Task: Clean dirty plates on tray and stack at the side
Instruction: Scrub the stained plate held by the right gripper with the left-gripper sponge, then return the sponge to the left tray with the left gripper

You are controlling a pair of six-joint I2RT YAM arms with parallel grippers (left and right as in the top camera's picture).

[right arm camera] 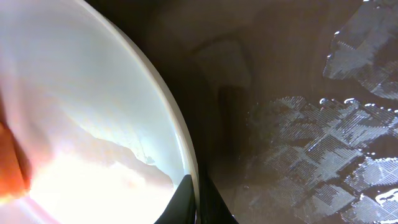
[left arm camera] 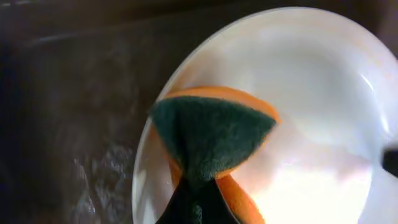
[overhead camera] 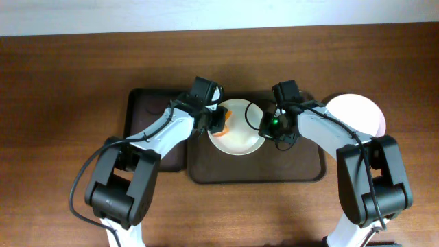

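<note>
Wood-grain brown covers the table (overhead camera: pixel 68 68), its planks running side to side under both arms. On it sits the tray (overhead camera: pixel 302 173), wide, dark brown and rectangular, with rounded corners and a raised rim; the right wrist view shows a fine checkered texture on its floor, glistening with small beads of liquid. Touching its left edge is a narrower black tray (overhead camera: pixel 137 103), also round-cornered. A round, shallow white plate (overhead camera: pixel 240 140) lies in the upper middle of the brown tray, glossy and smooth, with a thin lip and no streaks visible on the parts that show. A second plate (overhead camera: pixel 357 113) of the same shape rests on the bare table just beyond the tray's right end. A sponge (left arm camera: pixel 211 134), soft orange foam backed with a coarse dark green scouring pad, is folded into a wedge and pressed onto the left part of the plate's bowl. The left gripper (overhead camera: pixel 218 123) has its fingers pinched tight on this sponge. The right gripper (overhead camera: pixel 272 125) has its dark fingers closed on the right rim of the plate, one on either side of the lip.
</note>
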